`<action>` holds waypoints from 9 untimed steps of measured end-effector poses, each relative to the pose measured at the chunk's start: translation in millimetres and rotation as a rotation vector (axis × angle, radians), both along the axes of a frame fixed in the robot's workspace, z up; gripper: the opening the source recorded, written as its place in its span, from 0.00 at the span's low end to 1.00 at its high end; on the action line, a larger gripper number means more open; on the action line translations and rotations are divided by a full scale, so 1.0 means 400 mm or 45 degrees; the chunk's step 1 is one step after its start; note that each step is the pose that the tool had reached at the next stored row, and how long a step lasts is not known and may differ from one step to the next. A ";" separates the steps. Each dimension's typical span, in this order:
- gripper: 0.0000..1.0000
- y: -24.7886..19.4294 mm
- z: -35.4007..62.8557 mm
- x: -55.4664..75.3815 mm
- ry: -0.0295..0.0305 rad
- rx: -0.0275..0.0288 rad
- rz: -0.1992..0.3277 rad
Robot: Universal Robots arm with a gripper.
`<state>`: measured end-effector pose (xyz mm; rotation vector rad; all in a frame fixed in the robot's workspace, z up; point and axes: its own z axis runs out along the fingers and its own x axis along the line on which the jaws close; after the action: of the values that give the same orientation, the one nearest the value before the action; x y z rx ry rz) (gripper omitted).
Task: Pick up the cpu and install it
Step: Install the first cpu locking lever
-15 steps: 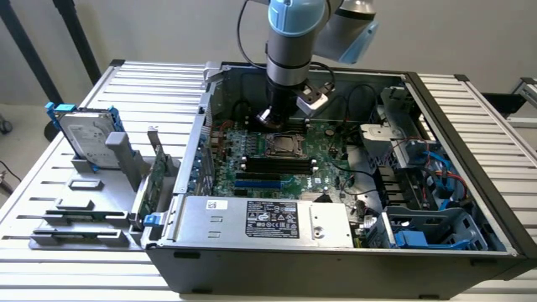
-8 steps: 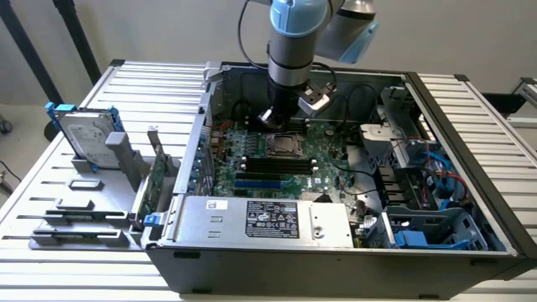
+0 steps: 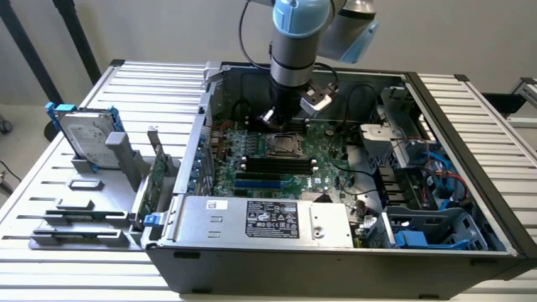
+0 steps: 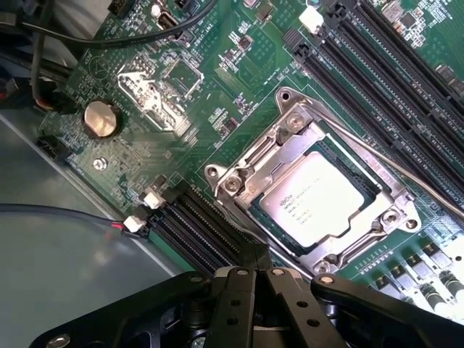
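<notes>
Hovering vertical over socketed cpu [image 4: 317, 197], tool [image 4: 254, 270] closed, empty.

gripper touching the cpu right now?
Apart. In the wrist view, the gripper is shut and empty beside the socket frame; the cpu sits seated in it, untouched.

Just ahead of the black claw [image 4: 250, 279], the small flat square silver-grey chip [image 4: 317, 201] seated in its metal socket carries a few lines of dark print, too fine to read. Nearer the case front, the big silver metal box [image 3: 260, 221] wears a black label [image 3: 272, 219] with white print and marks, also unreadable.
</notes>
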<state>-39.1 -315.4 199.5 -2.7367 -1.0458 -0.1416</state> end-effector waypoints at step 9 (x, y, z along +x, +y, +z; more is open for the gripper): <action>0.11 0.000 -0.002 0.012 0.0023 0.0002 0.002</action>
<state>-34.2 -315.4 198.8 -2.7355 -1.0470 -0.1390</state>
